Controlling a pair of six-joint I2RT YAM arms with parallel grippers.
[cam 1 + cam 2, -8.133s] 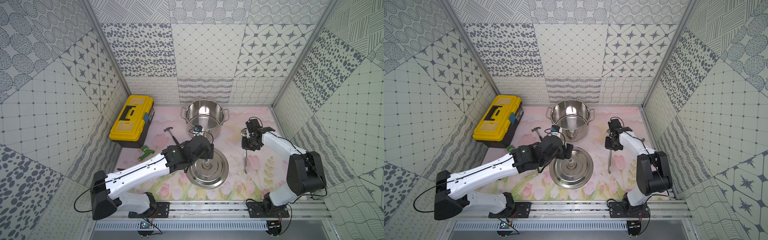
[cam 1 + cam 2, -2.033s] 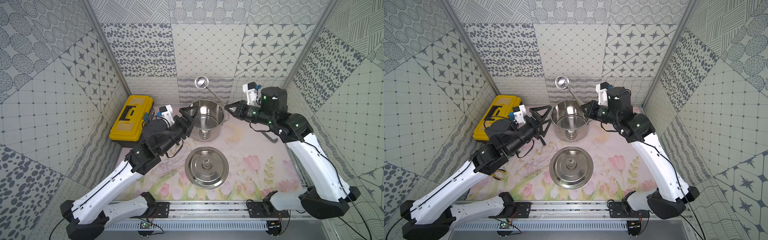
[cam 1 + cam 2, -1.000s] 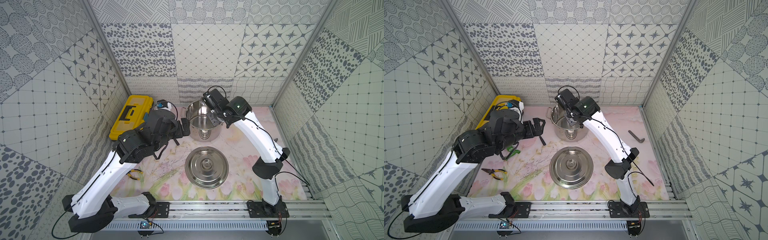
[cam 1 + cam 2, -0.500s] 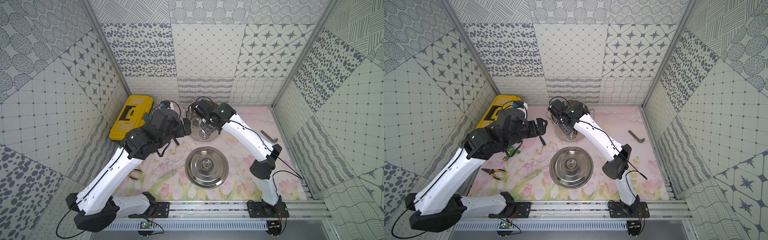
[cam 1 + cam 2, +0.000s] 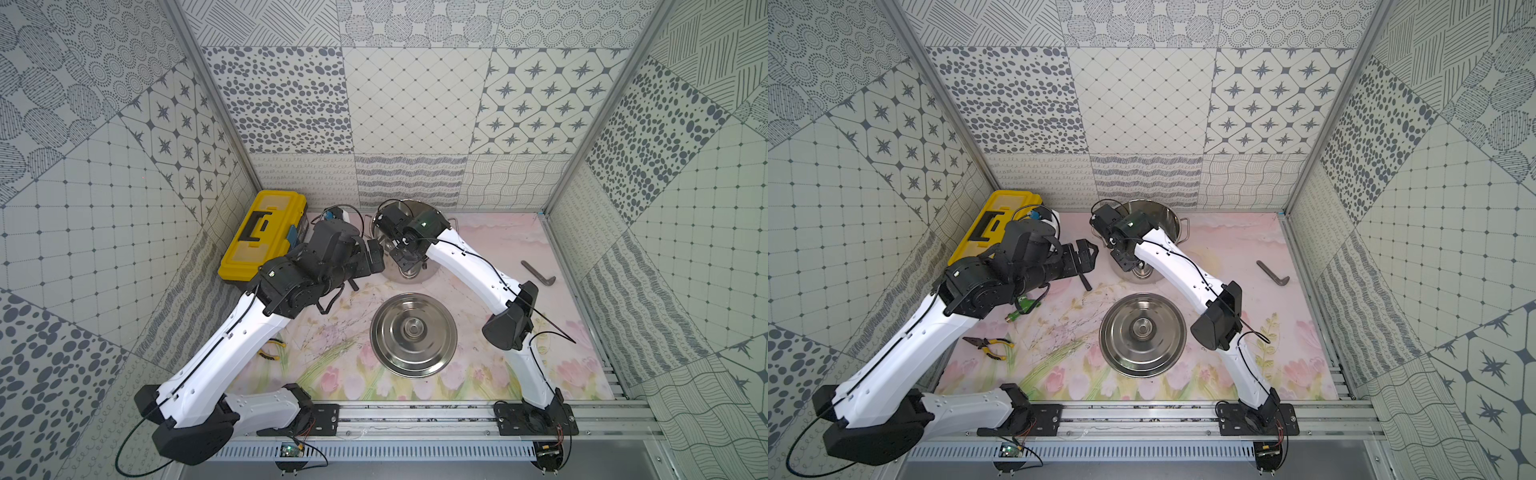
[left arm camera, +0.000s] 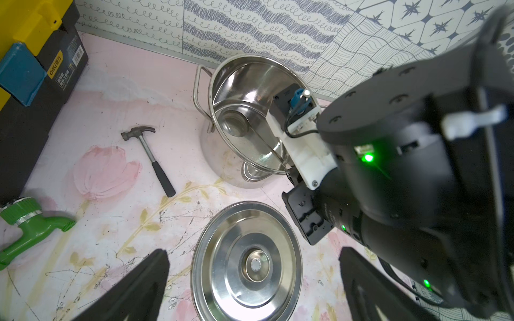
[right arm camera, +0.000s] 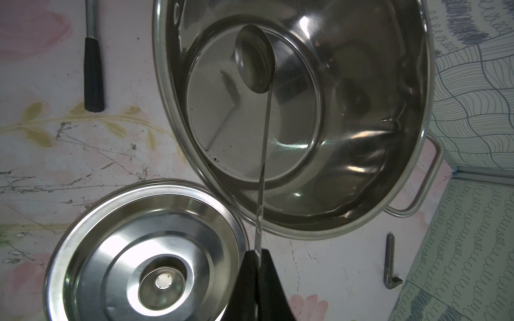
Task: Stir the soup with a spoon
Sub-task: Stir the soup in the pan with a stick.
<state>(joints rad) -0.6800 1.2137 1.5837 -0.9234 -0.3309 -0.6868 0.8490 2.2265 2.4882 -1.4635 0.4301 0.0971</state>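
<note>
Two seconds back the ladle (image 7: 254, 61) was held high above the stockpot (image 5: 1169, 218); since then the right arm has swung across the pot and the ladle's bowl is down inside it.

In both top views the stockpot stands at the upper middle of the frame, close to the back wall and largely covered by the right arm. The right end effector (image 5: 1128, 261) hangs over the pot's near rim. The left end effector (image 5: 1086, 254) hovers just left of the pot, spread wide and empty. The steel lid (image 5: 413, 334) lies on the counter (image 5: 469, 374) at centre frame. A yellow toolbox (image 5: 262, 237) sits at the left, a hex key (image 5: 538, 273) at the right and pliers (image 5: 988, 345) at the lower left.

From the left wrist, the wide-apart fingers (image 6: 133, 289) frame the lid. The ladle's bowl sits low in the pot. A hammer (image 6: 151, 155) and a green tap (image 6: 30, 222) lie on the counter on the toolbox side of the pot.

From the right wrist, the right end effector pinches the end of the ladle's thin handle between pressed-together fingers (image 7: 268, 278). The handle slants over the rim and the bowl hangs deep over the pot's shiny floor. Whether it touches the steel I cannot tell.
</note>
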